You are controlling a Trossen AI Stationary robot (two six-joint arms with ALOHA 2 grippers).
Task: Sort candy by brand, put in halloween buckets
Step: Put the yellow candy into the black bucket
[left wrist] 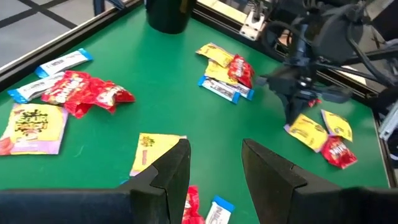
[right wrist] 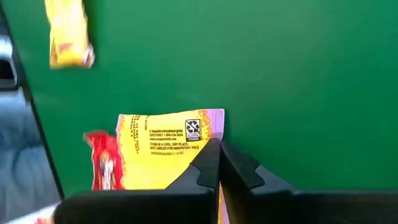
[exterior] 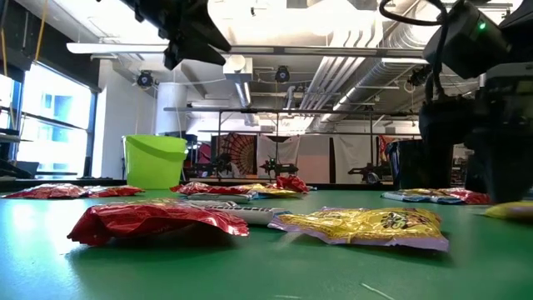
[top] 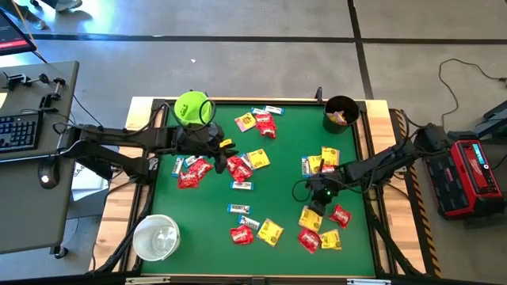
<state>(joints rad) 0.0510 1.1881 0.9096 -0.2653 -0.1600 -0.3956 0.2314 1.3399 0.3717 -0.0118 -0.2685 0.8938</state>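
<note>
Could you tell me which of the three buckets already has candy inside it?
The black bucket at the table's far right corner: yellow candy shows inside it, while none shows in the green bucket or white bucket.

Shiny wrappers on a matt green worktop

The green cloth-like worktop (top: 285, 170) looks matt and smooth, inside a pale wooden frame (top: 119, 210). The crinkled red foil packets (exterior: 154, 221) and the yellow foil packet (exterior: 366, 227) are glossy. The lime green plastic bucket (exterior: 155, 161) is smooth; the matt black plastic right hand (right wrist: 219, 163) looks hard.
</note>
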